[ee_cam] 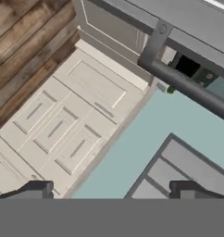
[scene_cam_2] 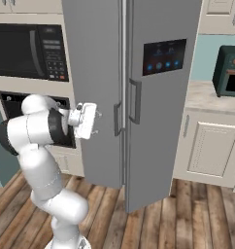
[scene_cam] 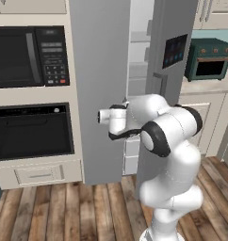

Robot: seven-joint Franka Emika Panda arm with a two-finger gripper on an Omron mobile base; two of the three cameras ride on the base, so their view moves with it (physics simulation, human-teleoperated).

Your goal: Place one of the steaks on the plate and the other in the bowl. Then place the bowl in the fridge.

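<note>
The tall grey fridge (scene_cam: pixel 99 94) (scene_cam_2: pixel 158 121) stands straight ahead, with a dark touchscreen panel (scene_cam_2: pixel 164 57) on its right door. Its doors stand ajar, and white shelves (scene_cam: pixel 137 47) show in the gap between them. My gripper (scene_cam_2: pixel 97 123) hovers at mid height just left of the left door's slim handle (scene_cam_2: pixel 118 119), apart from it. It is open with nothing between its fingers. In the hand view the gripper (ee_cam: pixel 113 190) has its tips wide apart, and a grey door handle (ee_cam: pixel 178 81) crosses the upper right. The steaks, the plate and the bowl are out of view.
A black microwave (scene_cam: pixel 28 56) and a black built-in oven (scene_cam: pixel 33 132) sit in the wall left of the fridge. A teal toaster oven (scene_cam: pixel 207 59) stands on the counter to the right, above cream cabinets (scene_cam_2: pixel 211 146). Wooden floor (scene_cam: pixel 64 212) lies below.
</note>
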